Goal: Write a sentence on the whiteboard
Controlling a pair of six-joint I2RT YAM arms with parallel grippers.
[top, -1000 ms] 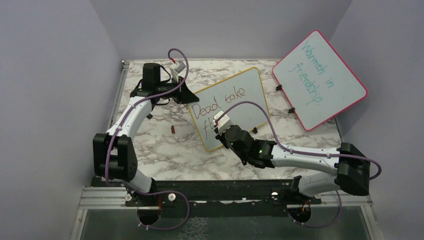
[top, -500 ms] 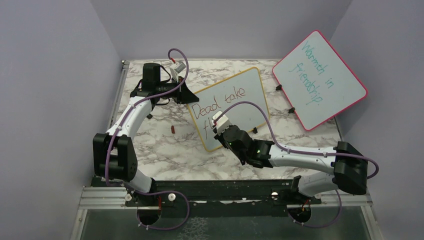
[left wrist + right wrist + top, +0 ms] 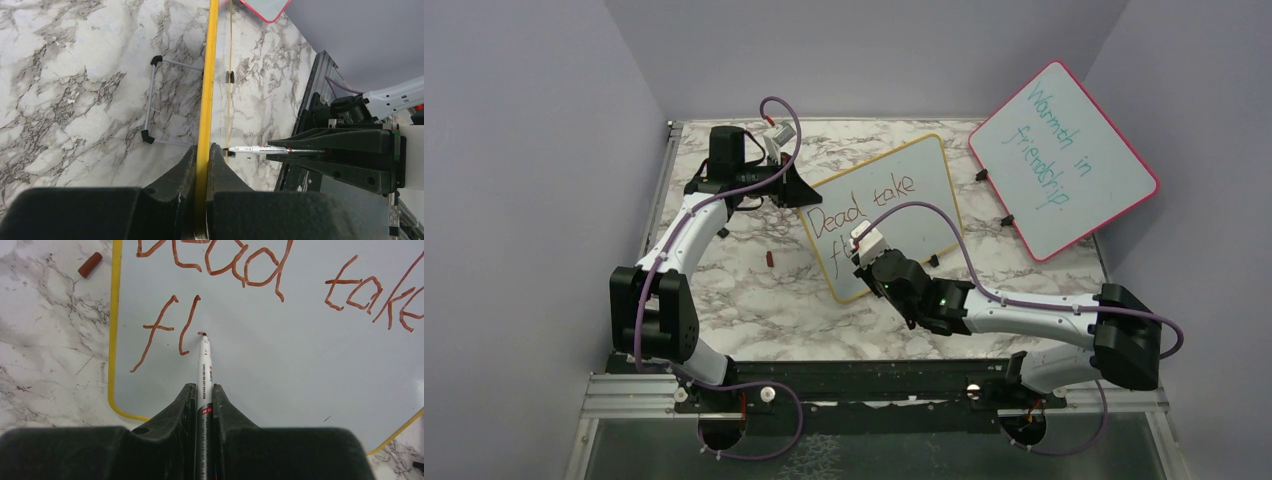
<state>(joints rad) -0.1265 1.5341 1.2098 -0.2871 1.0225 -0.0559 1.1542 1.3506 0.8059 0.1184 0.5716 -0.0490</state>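
**Inspector:** Marble-patterned table (image 3: 754, 290), lilac walls on three sides. The whiteboard (image 3: 919, 195) stands propped near the table's middle, tilted back on its black clip feet, yellow frame facing the arms. A second board (image 3: 1064, 160), pink-framed with teal handwriting, leans at the far right corner and plays no part.

**Assistant:** How is the board kept steady?

**Inspector:** The left gripper (image 3: 202, 165) has its jaws pressed together on the yellow frame at the board's left edge. The left wrist view shows the frame edge-on between the two fingers. The likely purpose is bracing, so that pen pressure does not push the board over.

**Assistant:** And the writing arm?

**Inspector:** The right gripper (image 3: 202, 395) pinches a marker (image 3: 204, 365) lengthwise between its fingers, tip forward. The tip touches the board surface just right of the "l".

**Assistant:** State of the sentence?

**Inspector:** The sentence (image 3: 225, 270) reads "Dead take" on the upper line. Below it stand only "f" and "l", with a small dot where the tip rests. The second line is judged incomplete; the next letter appears to be starting.

**Assistant:** Anything else on the table?

**Inspector:** A small red cap (image 3: 90, 264) lies on the marble just beyond the board's left frame, apart from it, presumably the marker's.

**Assistant:** Risks?

**Inspector:** Uneven pressure could skid the tip or shift the board in the left jaws.
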